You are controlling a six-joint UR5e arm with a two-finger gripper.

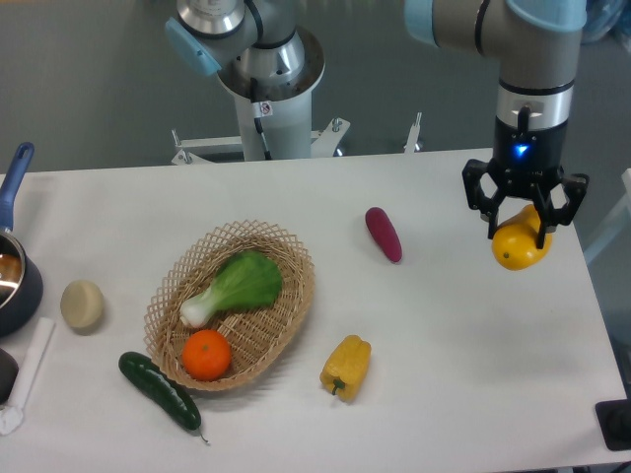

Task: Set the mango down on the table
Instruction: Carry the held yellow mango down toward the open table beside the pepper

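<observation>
From the lobed yellow bell pepper (345, 367) at six o'clock out to three o'clock, the black two-finger claw (520, 233) pinches the smooth yellow-orange mango (520, 245) near the white matte worktop (463, 325) edge, so it may roll off on release.

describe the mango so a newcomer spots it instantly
Look at the right end of the large white table, under the robot arm. The smooth yellow-orange oval mango hangs in the black two-finger hand; unlike the lobed yellow bell pepper, it is held.
</observation>
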